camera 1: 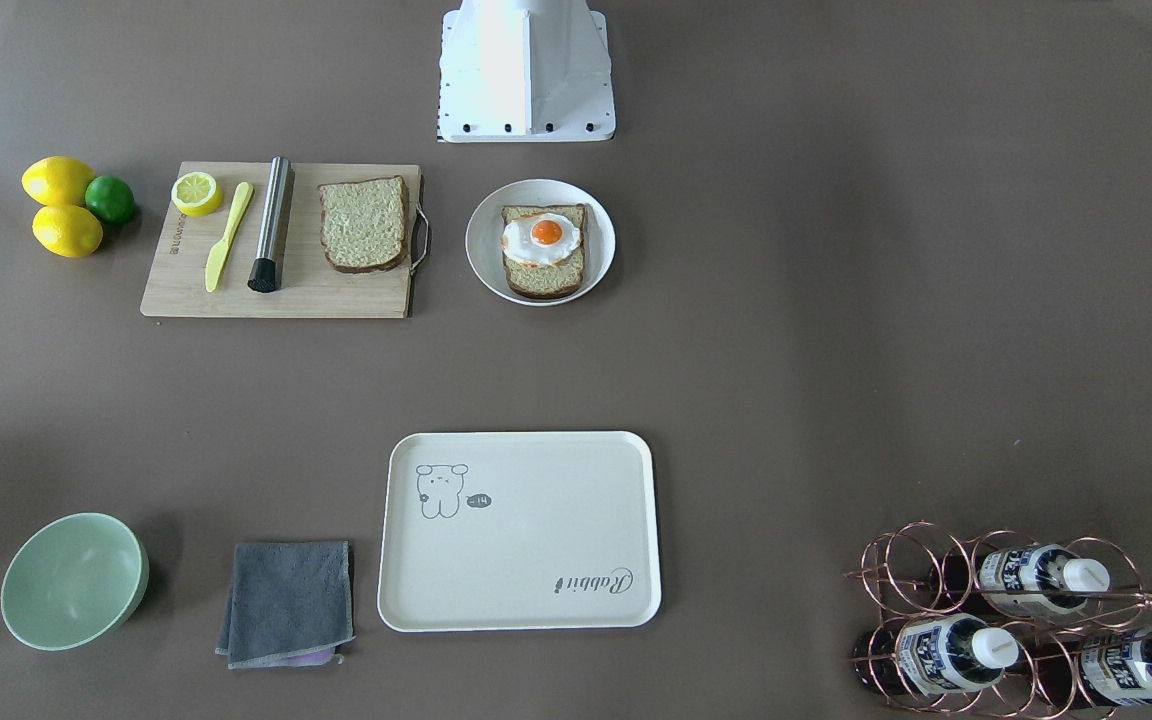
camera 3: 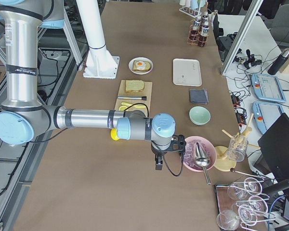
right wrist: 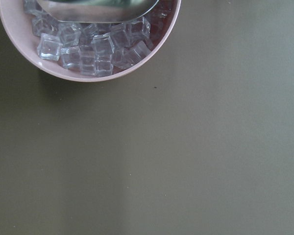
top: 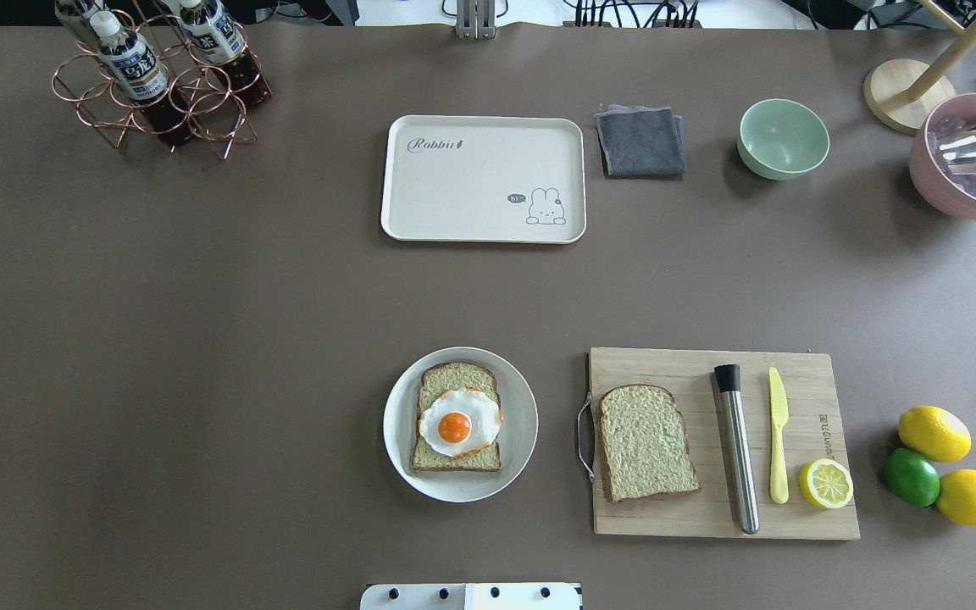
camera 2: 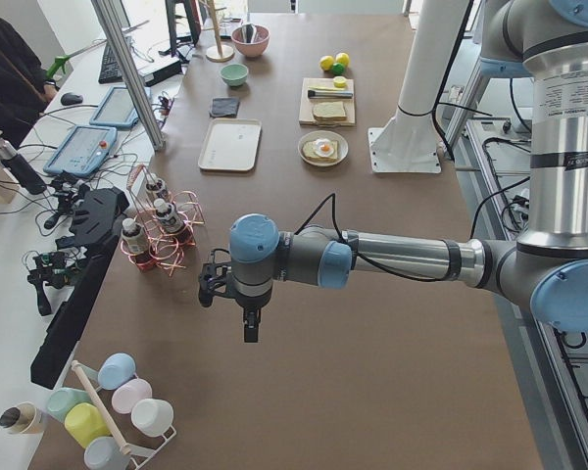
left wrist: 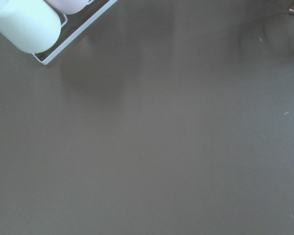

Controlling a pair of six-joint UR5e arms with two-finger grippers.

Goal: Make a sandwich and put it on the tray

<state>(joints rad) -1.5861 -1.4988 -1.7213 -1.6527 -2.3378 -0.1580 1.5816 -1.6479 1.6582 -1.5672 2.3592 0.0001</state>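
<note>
One slice of speckled bread (top: 457, 377) lies on a round white plate (top: 395, 424) with the fried egg (top: 457, 421) on top of it. The second slice (top: 646, 440) lies on the wooden cutting board (top: 810, 517). The cream tray (top: 483, 178) is empty, far from the robot. My left gripper (camera 2: 250, 328) shows only in the exterior left view, above the table's left end near the bottle rack. My right gripper (camera 3: 159, 163) shows only in the exterior right view, beside a pink bowl. I cannot tell whether either is open or shut.
The board also holds a steel muddler (top: 737, 449), a yellow knife (top: 779, 436) and a half lemon (top: 826, 484). Lemons and a lime (top: 912, 477) lie to its right. A grey cloth (top: 640, 141), a green bowl (top: 783, 138), a pink bowl of ice (right wrist: 88, 44) and a copper bottle rack (top: 162, 80) stand along the far side.
</note>
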